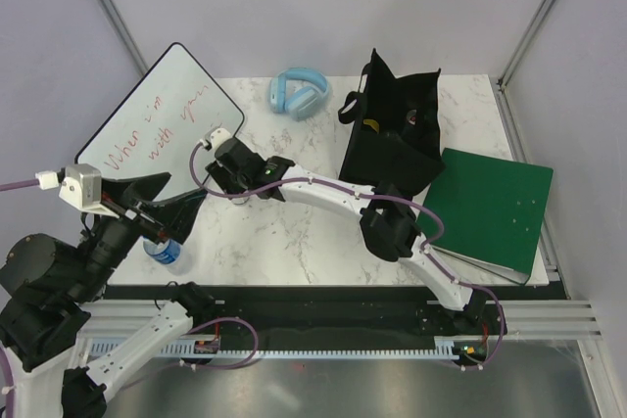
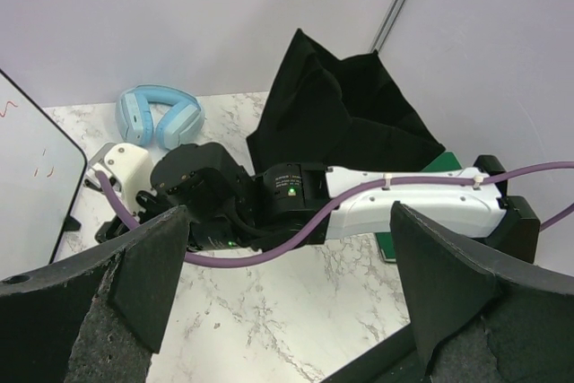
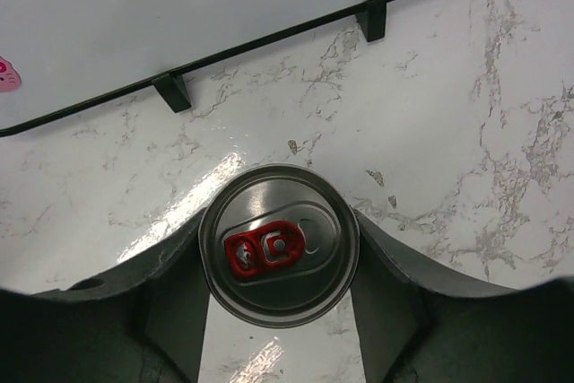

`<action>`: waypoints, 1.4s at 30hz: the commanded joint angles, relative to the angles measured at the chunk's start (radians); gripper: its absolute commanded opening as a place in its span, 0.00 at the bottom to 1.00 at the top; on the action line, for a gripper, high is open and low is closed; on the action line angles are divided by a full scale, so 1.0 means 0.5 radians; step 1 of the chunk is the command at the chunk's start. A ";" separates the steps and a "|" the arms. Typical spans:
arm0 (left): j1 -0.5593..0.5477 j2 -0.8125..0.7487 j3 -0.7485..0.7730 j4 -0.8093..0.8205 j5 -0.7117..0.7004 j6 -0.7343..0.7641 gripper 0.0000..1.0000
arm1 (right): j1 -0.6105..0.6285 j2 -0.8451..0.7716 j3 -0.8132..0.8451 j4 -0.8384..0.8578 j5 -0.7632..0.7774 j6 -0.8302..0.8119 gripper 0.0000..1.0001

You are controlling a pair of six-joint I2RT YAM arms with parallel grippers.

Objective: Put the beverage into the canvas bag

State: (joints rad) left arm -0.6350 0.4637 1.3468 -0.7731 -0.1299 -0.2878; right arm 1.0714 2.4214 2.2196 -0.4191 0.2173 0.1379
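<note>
Silver can with a red pull tab, upright by the whiteboard on the marble table. The right tool is closed onto its sides. Grasp step looks in hand. Next it needs a lift, then a carry across to the black canvas bag, well apart, lowering through the top. Left tool gapes wide, empty, near a blue bottle.

Looks like a robotics lab cell: plain pale wall panels in metal framing posts, a marble-patterned table, the left arm and right arm bolted to an aluminium rail, and purple cabling trailing loose.
</note>
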 commanded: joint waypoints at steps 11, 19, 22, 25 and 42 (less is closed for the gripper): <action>0.000 0.008 -0.034 0.009 -0.010 0.048 1.00 | -0.004 -0.514 -0.144 0.096 0.228 -0.122 0.00; 0.000 -0.016 -0.037 0.015 -0.038 0.030 1.00 | -0.102 -0.965 -0.251 0.074 0.271 -0.126 0.00; 0.000 -0.025 -0.055 0.018 -0.047 0.002 1.00 | -0.170 -1.106 -0.261 0.025 0.326 -0.107 0.00; 0.000 -0.025 -0.098 0.027 -0.047 -0.026 1.00 | -0.240 -1.204 -0.169 -0.125 0.415 -0.128 0.00; 0.000 0.036 -0.267 0.089 0.027 -0.099 1.00 | -0.771 -1.817 -0.392 -0.478 0.780 -0.153 0.00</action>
State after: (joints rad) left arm -0.6350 0.4580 1.2358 -0.7662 -0.1310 -0.3054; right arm 0.7231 1.6112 2.0541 -0.6781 0.5411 0.0566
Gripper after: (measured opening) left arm 0.995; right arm 0.622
